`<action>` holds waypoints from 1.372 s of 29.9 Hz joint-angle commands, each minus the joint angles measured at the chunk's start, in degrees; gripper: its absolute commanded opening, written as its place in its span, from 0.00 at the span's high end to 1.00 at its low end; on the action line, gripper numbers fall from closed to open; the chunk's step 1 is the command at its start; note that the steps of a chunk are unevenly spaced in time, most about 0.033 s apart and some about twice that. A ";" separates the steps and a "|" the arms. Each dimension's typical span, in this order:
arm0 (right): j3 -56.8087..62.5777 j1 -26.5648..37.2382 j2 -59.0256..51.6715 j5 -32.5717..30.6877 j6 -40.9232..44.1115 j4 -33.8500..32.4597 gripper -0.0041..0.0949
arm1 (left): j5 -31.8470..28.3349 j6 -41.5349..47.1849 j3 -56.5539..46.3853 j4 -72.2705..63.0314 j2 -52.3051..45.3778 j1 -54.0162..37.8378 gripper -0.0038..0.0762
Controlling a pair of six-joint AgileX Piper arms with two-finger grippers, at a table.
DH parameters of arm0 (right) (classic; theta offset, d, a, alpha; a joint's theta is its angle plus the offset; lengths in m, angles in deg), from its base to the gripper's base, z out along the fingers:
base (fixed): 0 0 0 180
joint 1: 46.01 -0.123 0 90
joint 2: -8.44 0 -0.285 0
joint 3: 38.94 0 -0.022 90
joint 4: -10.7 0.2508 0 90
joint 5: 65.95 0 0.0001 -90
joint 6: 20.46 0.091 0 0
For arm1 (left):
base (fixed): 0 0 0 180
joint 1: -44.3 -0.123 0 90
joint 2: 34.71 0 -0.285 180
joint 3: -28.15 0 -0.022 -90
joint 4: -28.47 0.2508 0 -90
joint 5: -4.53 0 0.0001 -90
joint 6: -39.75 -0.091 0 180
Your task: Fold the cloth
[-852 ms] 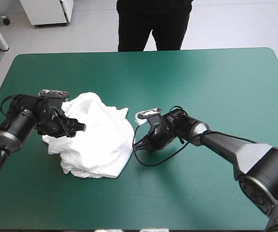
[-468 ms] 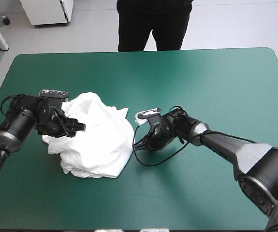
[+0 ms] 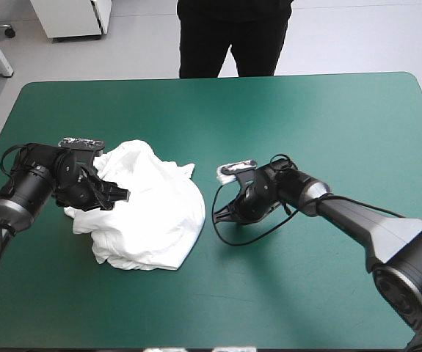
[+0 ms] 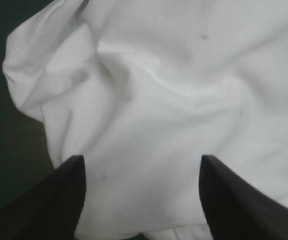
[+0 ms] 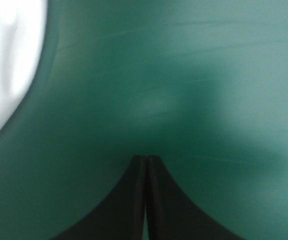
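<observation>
T-shirt (image 3: 152, 220) heaped on the left half of the table (image 3: 321, 117); left gripper (image 3: 120, 194) over the heap's left part, fingers apart, cloth under and ahead of them; right gripper (image 3: 218, 215) just right of the heap, not touching it, fingers together over bare table.

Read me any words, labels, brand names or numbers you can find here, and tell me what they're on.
None: no text can be read in any view.
T-shirt: plain white, no print or tag showing; one small dark speck, not a letter.
Teal-green cover: no markings.
Left end effector and right end effector: plain black, no lettering.
</observation>
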State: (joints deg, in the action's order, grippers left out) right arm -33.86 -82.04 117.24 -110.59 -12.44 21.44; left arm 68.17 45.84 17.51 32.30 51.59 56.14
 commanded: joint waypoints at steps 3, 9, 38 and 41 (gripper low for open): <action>-1.25 7.48 -9.13 -1.92 -2.51 -0.11 0.96 | -0.21 0.55 1.84 0.18 -1.64 0.08 0.36; -1.25 13.69 -17.06 -8.54 -6.15 -2.82 0.96 | -0.08 0.55 1.84 0.18 -1.64 0.08 0.36; -1.25 17.92 -44.40 -26.76 5.27 -20.11 0.96 | -1.67 -11.12 5.13 -6.80 4.54 0.08 0.26; -1.25 17.92 -43.92 -26.87 5.27 -19.73 0.96 | -1.67 -11.62 7.11 -7.36 7.59 0.08 0.25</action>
State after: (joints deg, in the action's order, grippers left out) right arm -33.68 -64.60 73.38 -137.57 -7.30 2.18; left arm 67.81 35.19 21.50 26.23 58.57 56.14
